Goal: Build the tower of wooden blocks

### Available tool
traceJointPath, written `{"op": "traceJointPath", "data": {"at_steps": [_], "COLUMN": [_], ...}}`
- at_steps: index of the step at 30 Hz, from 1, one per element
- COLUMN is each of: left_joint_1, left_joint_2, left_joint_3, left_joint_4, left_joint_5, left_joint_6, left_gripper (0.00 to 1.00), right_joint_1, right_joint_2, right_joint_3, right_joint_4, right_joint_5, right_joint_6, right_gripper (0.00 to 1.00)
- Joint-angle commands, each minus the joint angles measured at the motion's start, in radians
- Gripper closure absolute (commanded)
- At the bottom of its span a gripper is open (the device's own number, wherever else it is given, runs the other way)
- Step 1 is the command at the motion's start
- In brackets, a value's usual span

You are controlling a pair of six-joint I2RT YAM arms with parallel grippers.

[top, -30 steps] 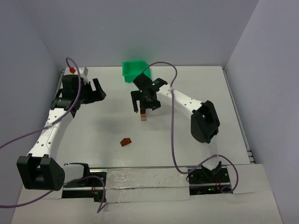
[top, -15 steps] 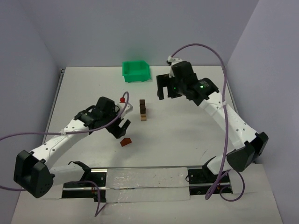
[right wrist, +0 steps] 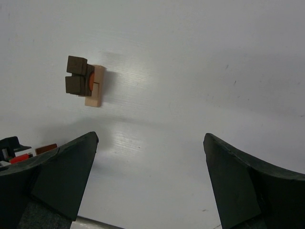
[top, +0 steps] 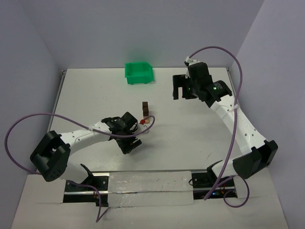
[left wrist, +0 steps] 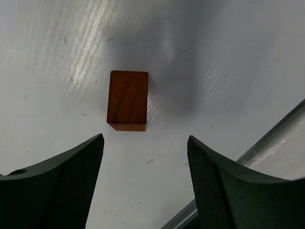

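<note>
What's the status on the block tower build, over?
Left gripper open, poised over loose reddish-brown block. Right gripper open, empty, well apart from wood block tower. Tower upright. Nothing in the way.

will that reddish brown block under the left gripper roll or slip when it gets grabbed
Likely rigid: the reddish-brown block looks like solid wood with crisp edges. It lies flat on the table, so a nudge should slide it rather than roll or tip it. Its smooth faces might slip, though the pads of the open left gripper look textured.
</note>
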State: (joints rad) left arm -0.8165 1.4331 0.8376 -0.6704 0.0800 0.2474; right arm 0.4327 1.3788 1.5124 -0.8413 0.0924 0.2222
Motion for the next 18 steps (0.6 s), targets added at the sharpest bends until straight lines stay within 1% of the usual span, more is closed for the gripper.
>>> {"op": "traceJointPath", "data": {"at_steps": [1,7,18], "left_joint_1": [-0.006,-0.007,-0.007], "left_joint_2": [0.02,0.044,0.049], "left_joint_3": [0.056,0.057,0.058], "left_joint_4": [0.009,0.037,0.118], "left_joint_5": [-0.038,-0.041,0.001], "left_joint_6": [0.039,0.06,0.078], "left_gripper": [0.25,0.27,0.33], "right_joint_1": [-0.008,-0.008,-0.008], "right_joint_2": [-0.014,-0.012,0.012], "right_joint_3": [0.006,0.003,0.015], "right_joint_4": [0.022,0.021,0.015], "right_joint_5": [-0.014,-0.017,-0.032], "right_joint_6": [-0.003,-0.006,-0.004], "right_gripper": [0.0,0.0,0.0]}}
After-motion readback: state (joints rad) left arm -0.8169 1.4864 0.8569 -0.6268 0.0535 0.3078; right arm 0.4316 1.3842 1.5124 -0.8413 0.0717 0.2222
